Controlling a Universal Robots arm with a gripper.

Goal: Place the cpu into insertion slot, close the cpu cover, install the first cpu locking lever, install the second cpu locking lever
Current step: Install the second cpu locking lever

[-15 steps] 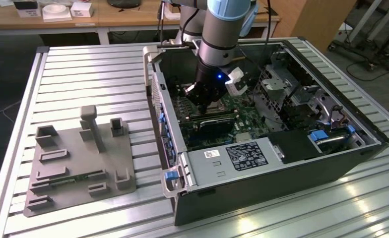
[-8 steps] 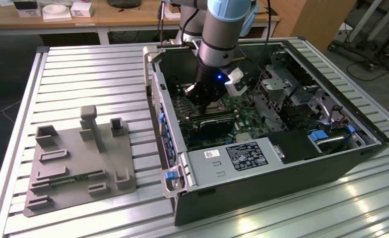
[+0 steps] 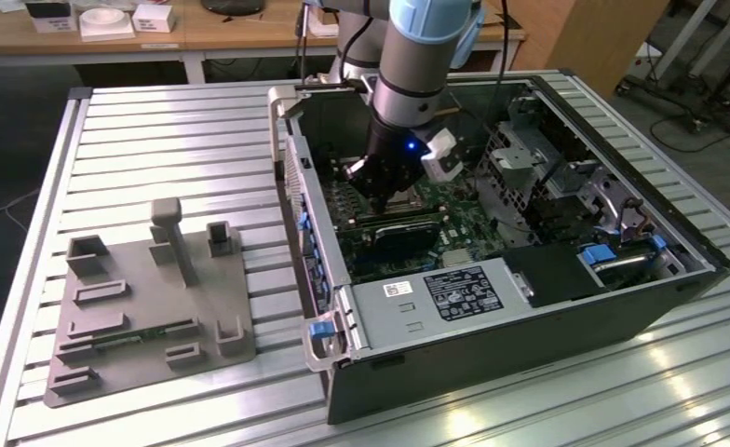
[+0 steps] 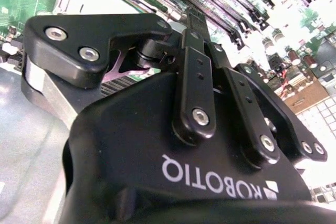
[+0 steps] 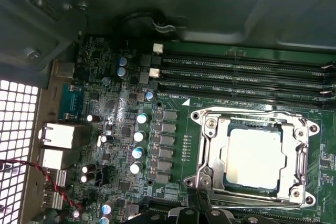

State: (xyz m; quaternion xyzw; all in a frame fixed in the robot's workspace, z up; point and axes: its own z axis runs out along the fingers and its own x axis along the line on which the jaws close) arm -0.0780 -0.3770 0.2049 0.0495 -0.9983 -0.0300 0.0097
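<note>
My end effector [image 3: 387, 182] hangs low over the insertion slot [image 5: 256, 156], centre-right of first wrist view, cpu [image 5: 255, 157] seated, cpu cover [image 5: 302, 150] down framing it; finger state: closed.

You see a pale silver cpu [image 5: 255, 157] under a shiny silver cover [image 5: 300, 150], green board [image 5: 173, 108], black pincer [image 4: 195, 40], grey ribbed surface [image 3: 167, 140].

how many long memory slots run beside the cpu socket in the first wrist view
4 show: long dark memory slots lying parallel, stacked one after another between the case wall and the insertion slot, at and. More may lie beyond the picture's edge past the socket.
</note>
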